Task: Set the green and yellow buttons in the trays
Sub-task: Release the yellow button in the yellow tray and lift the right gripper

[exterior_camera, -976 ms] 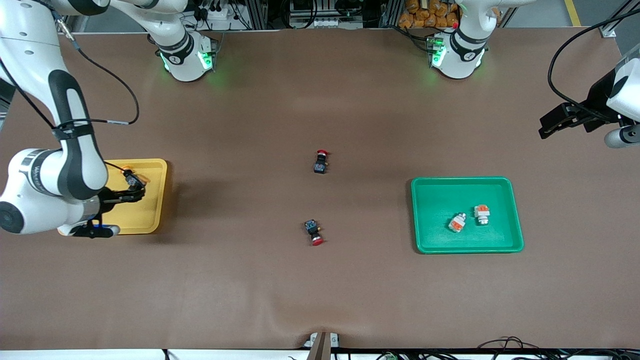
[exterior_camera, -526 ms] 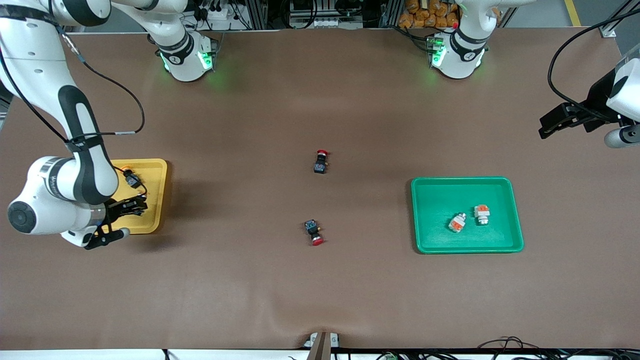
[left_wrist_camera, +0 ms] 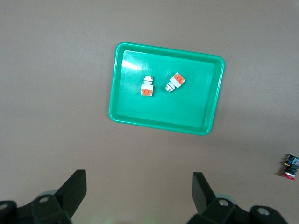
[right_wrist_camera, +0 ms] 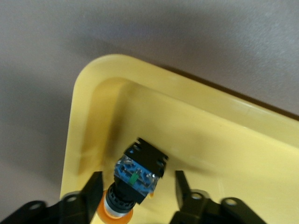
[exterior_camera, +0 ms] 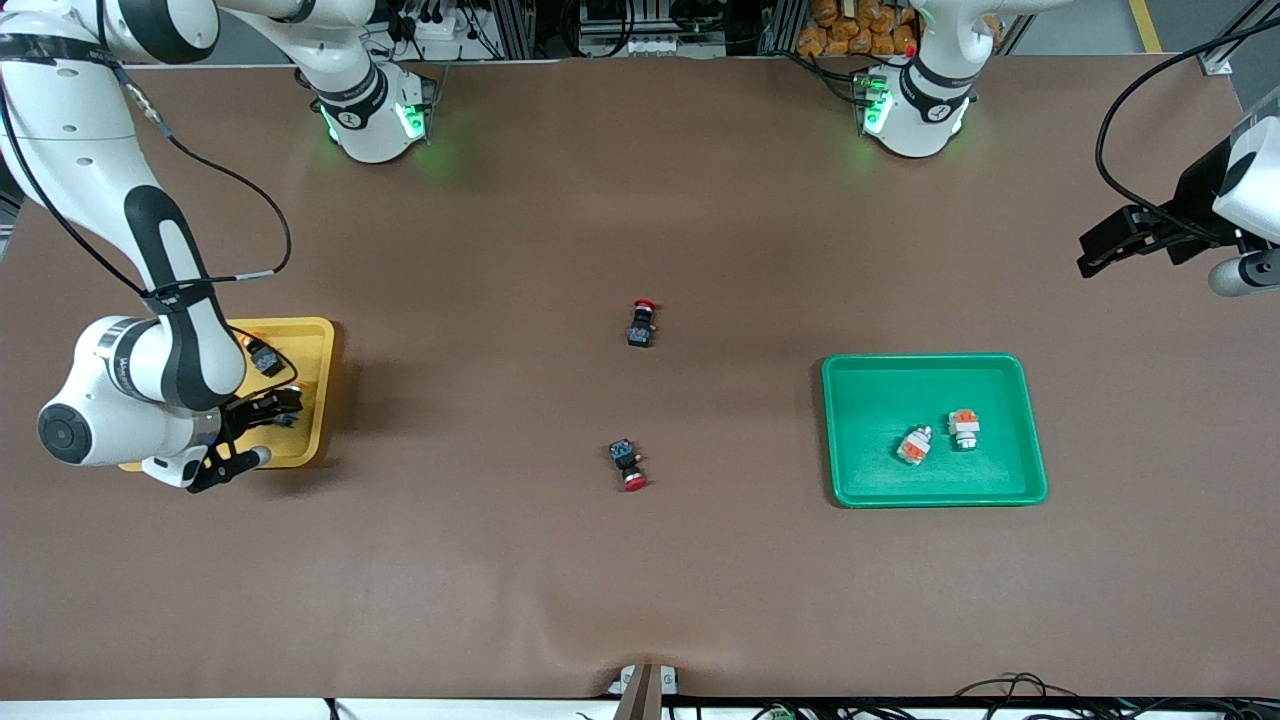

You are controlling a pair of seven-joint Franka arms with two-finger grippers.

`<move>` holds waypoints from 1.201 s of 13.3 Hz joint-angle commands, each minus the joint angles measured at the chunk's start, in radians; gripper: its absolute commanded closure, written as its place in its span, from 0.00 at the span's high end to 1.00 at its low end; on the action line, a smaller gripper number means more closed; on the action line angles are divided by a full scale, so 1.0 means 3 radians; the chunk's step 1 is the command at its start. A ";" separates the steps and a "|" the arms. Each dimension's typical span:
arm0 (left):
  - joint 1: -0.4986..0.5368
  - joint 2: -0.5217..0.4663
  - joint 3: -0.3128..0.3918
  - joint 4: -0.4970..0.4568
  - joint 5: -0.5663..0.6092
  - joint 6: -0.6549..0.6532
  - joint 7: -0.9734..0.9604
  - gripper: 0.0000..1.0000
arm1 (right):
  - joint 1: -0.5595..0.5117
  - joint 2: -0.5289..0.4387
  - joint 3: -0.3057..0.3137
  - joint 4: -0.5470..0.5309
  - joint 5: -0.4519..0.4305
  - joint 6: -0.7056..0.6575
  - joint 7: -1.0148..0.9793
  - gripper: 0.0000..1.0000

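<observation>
The right gripper [exterior_camera: 278,407] hangs low over the yellow tray [exterior_camera: 312,345] at the right arm's end of the table. Its two black fingers [right_wrist_camera: 92,190] stand spread, with a black-bodied switch with an orange cap [right_wrist_camera: 133,179] between them; from the wrist view the switch appears to lie on the tray floor near a corner, and I cannot see either finger pressing it, so I judge it let go. A second black-bodied switch [exterior_camera: 262,357] lies in the same tray at about twelve o'clock from the gripper, partly hidden by the arm.

The left gripper [exterior_camera: 1092,258] waits high over the left arm's end of the table, jaws wide and holding nothing. Below it, the green tray [exterior_camera: 1030,478] holds two white-bodied switches with orange blocks [exterior_camera: 915,445] [exterior_camera: 964,429], lying side by side and just apart.

By my reading, the task is all but finished: two switches in each tray, and nothing left but for the right arm to lift clear.

Two black switches with red caps [exterior_camera: 642,324] [exterior_camera: 628,465] lie on the open table between the trays, one at twelve o'clock of the other; they are not part of the job. The table [exterior_camera: 640,180] is covered in a plain brown mat, with cables and equipment along its edges.
</observation>
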 commanded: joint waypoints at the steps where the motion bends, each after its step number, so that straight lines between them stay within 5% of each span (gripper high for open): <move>1: 0.0008 -0.0050 -0.0008 -0.0014 -0.0055 -0.0038 -0.0027 1.00 | -0.0037 -0.0060 0.0071 -0.0044 -0.0060 -0.0027 -0.0013 1.00; 3: 0.0008 -0.0050 -0.0008 -0.0014 -0.0050 -0.0038 -0.0027 1.00 | -0.0042 -0.0091 0.0087 0.0047 -0.0014 -0.0104 -0.0003 1.00; 7: 0.0013 -0.0050 -0.0008 -0.0014 -0.0050 -0.0038 -0.0027 1.00 | 0.0111 -0.0199 0.0102 0.0874 -0.0009 -0.1008 0.0160 1.00; 11: 0.0008 -0.0045 -0.0008 -0.0014 -0.0050 -0.0038 -0.0027 1.00 | 0.0183 -0.0270 0.0194 0.1269 0.0128 -0.1116 0.0196 1.00; 13: 0.0008 -0.0050 -0.0008 -0.0014 -0.0050 -0.0038 -0.0027 1.00 | 0.0178 -0.0463 0.0133 0.1306 0.0568 -0.1081 0.0217 1.00; 16: 0.0013 -0.0050 -0.0008 -0.0014 -0.0050 -0.0038 -0.0027 1.00 | 0.0437 -0.0851 -0.0045 0.1301 0.0539 -0.1152 0.0496 1.00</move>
